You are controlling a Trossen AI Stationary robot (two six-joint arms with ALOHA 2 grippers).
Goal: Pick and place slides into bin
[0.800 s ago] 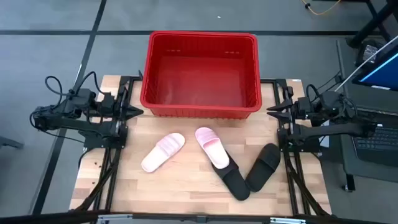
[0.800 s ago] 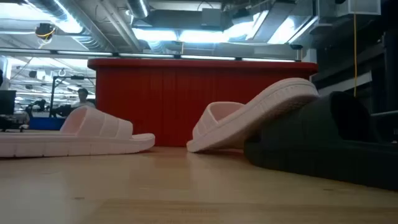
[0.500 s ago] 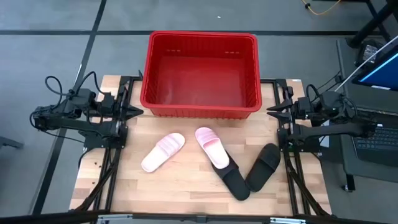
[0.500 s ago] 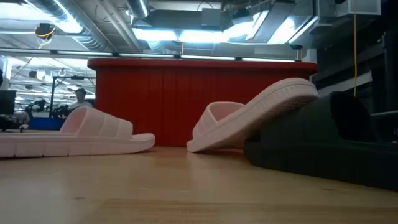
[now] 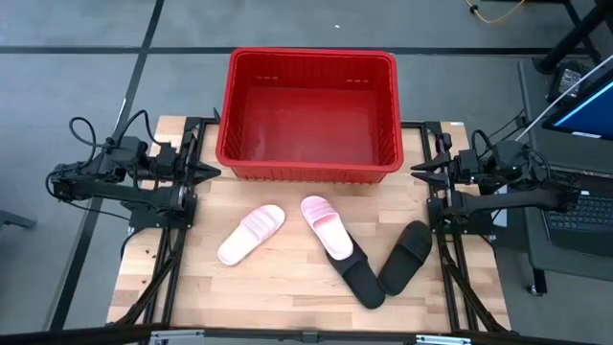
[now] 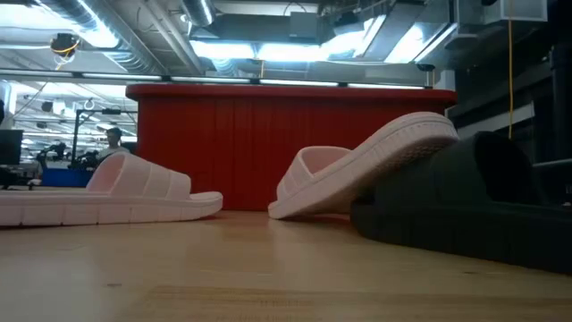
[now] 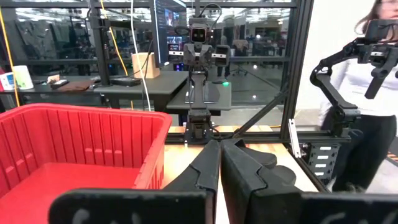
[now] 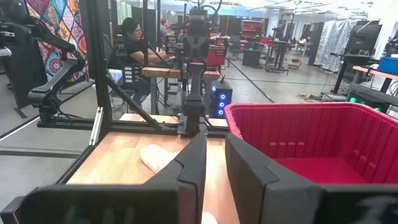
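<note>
The red bin stands at the table's far middle; it also shows in the low view, the left wrist view and the right wrist view. One pink slide lies flat on its sole in front of the bin. The other pink slide is tilted, one end on the table and the other propped on a black slide, as the low view shows. A second black slide lies beside it. My left gripper is shut at the table's left edge. My right gripper, fingers slightly apart, is at the right edge.
Black frame rails run along both sides of the wooden table. A person sits in the room beyond, and another stands by a robot arm. A monitor and keyboard sit off the table's right.
</note>
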